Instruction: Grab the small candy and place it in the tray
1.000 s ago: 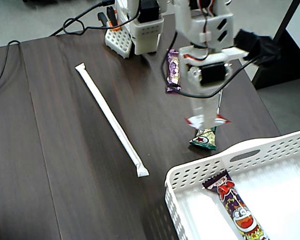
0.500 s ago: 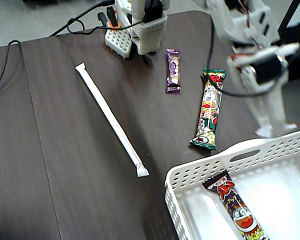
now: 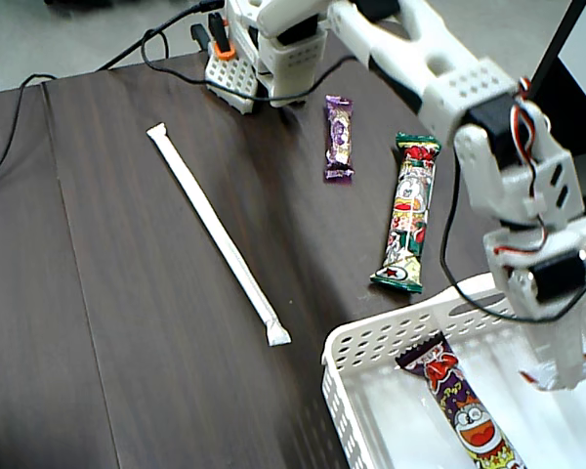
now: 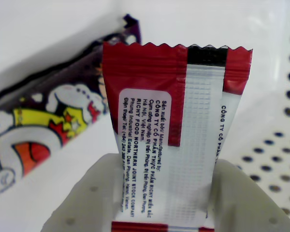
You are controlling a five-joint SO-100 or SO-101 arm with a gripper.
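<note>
**Small candy held over the tray**

The small candy (image 4: 174, 140), a flat red-and-white wrapper, stands upright in the wrist view, with the gripper (image 4: 166, 203) clamped on its lower part. In the fixed view it hangs inside the tray (image 3: 371, 344), near the right wall. I judge it very light, thin and a little crinkly, so the foil may slip; the hold across the side edges looks good. 1 purple cartoon snack bar (image 3: 464, 410) already lies in the tray. On the table (image 3: 127, 322) remain 1 green-ended bar (image 3: 410, 213), 1 purple candy (image 3: 338, 137) and 1 long white stick (image 3: 215, 230).
</note>
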